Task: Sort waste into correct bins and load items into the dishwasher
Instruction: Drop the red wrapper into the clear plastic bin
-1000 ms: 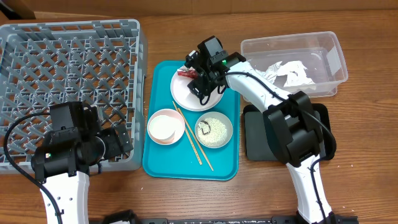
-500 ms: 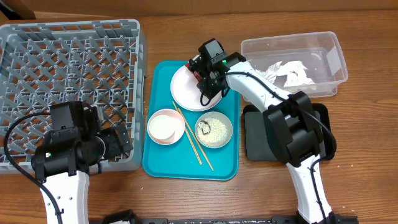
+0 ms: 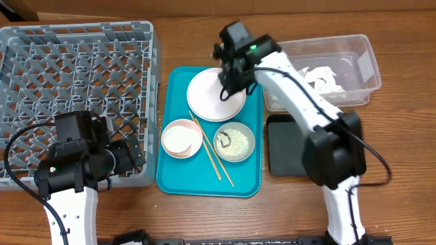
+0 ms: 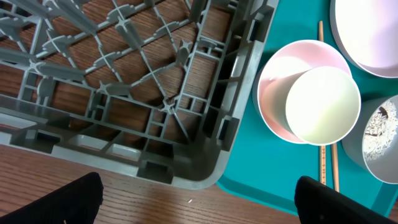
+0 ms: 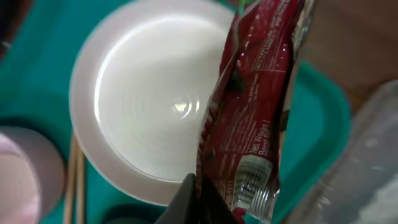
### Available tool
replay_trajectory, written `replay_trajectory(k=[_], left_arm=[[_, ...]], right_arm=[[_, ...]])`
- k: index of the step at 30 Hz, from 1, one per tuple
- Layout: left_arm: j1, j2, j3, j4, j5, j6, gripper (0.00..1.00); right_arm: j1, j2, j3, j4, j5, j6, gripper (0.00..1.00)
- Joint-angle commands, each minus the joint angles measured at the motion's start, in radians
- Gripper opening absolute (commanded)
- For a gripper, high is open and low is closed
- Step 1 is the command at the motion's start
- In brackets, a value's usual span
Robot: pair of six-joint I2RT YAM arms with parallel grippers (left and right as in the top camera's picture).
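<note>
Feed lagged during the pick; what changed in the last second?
The right gripper has lifted the red wrapper off the white plate, up and toward the clear tub; the plate is now bare. Pink bowl, grey bowl, chopsticks, napkin and left arm stayed put.

A teal serving tray [image 3: 176,178] is lying flat near the middle of the wooden bench [image 3: 402,170]. Its long sides are running away from the near edge, and its rounded corners and raised rim are showing all round. In the left wrist view the tray [image 4: 267,173] is taking up the right side, with its near corner sitting on the bench [image 4: 74,171], whose brown grain is running across the frame. In the right wrist view the tray [image 5: 53,34] is showing as blurred teal, with a patch of the bench [image 5: 354,37] appearing beyond its far corner. A brown cardboard-like shape [image 3: 17,8] is poking in at the far left corner of the overhead view.
</note>
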Motion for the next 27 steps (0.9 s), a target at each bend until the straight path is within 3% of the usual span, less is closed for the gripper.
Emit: replay_trajectory(k=[1, 5, 11, 13, 15, 20, 27], left_arm=[[0.005, 0.006, 0.024, 0.005, -0.006, 0.019, 1.0], [0.005, 0.006, 0.024, 0.008, -0.004, 0.019, 1.0], [0.005, 0.006, 0.024, 0.012, -0.002, 0.015, 1.0], [0.005, 0.006, 0.024, 0.012, -0.002, 0.015, 1.0], [0.005, 0.006, 0.024, 0.012, -0.002, 0.015, 1.0], [0.005, 0.006, 0.024, 0.016, -0.002, 0.016, 1.0], [0.005, 0.006, 0.024, 0.019, -0.003, 0.016, 1.0]], right_arm=[[-0.089, -0.146, 0.046, -0.008, 0.006, 0.19, 0.04], [-0.229, -0.16, 0.045, -0.063, 0.003, 0.355, 0.04], [-0.344, -0.155, 0.021, -0.086, -0.006, 0.367, 0.04], [-0.359, -0.154, 0.01, -0.085, -0.006, 0.366, 0.12], [-0.362, -0.153, 0.009, -0.082, -0.006, 0.366, 0.3], [-0.362, -0.153, 0.009, -0.082, -0.006, 0.365, 0.56], [-0.415, -0.235, 0.01, -0.146, -0.019, 0.396, 0.64]])
